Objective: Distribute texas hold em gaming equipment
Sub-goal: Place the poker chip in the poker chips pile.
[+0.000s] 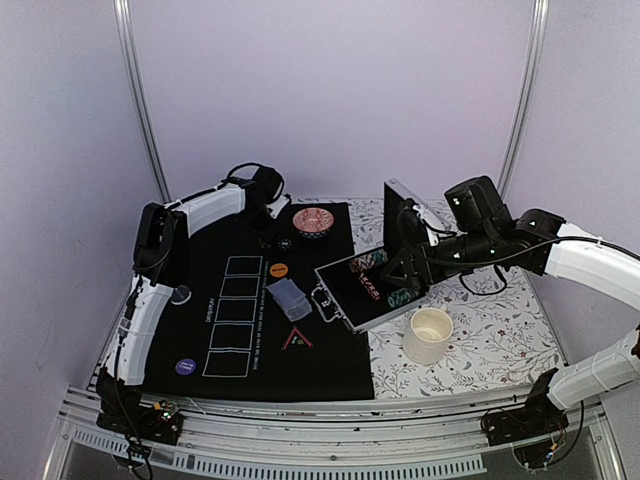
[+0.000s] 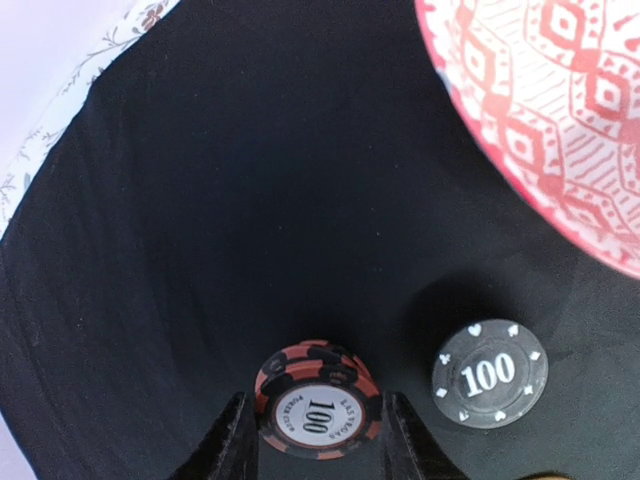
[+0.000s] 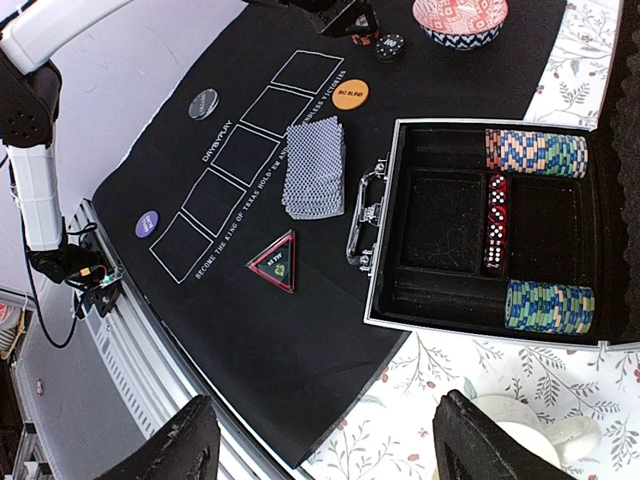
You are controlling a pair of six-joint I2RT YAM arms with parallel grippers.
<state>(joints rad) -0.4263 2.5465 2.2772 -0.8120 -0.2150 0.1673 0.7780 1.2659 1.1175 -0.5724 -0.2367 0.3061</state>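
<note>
On a floral-clothed table (image 1: 500,340), a black felt mat (image 1: 320,375) is spread over the left half. An open case (image 3: 445,210) is set at the mat's 3 o'clock edge. Two rows of striped chips (image 3: 535,153) and a column of red dice (image 3: 496,225) are seen inside it.

The right gripper (image 3: 330,450) is hung above the case, with its fingers spread wide and nothing between them. The left gripper (image 2: 320,440) is lowered at the mat's 12 o'clock end. Its fingers are drawn in narrow and closed on a red chip stack (image 2: 318,400), which rests on the mat.

A red patterned bowl (image 1: 314,221) is placed at the mat's 1 o'clock corner. A white cup (image 1: 428,333) stands on the table at 5 o'clock from the case.

Near the mat's centre a deck of cards (image 1: 288,298) is laid with its grey-blue backs up, just beside a column of printed boxes (image 1: 232,325). A red triangle marker (image 1: 296,340) lies at 6 o'clock from the deck. An orange disc (image 1: 279,269) is found at 12 o'clock from the deck. A black disc (image 1: 181,294) sits at the mat's 9 o'clock edge and a purple disc (image 1: 185,366) at its 7 o'clock corner.

A stack of black chips stands at 3 o'clock from the held stack. It is apart from the red stack and close beside the bowl.
</note>
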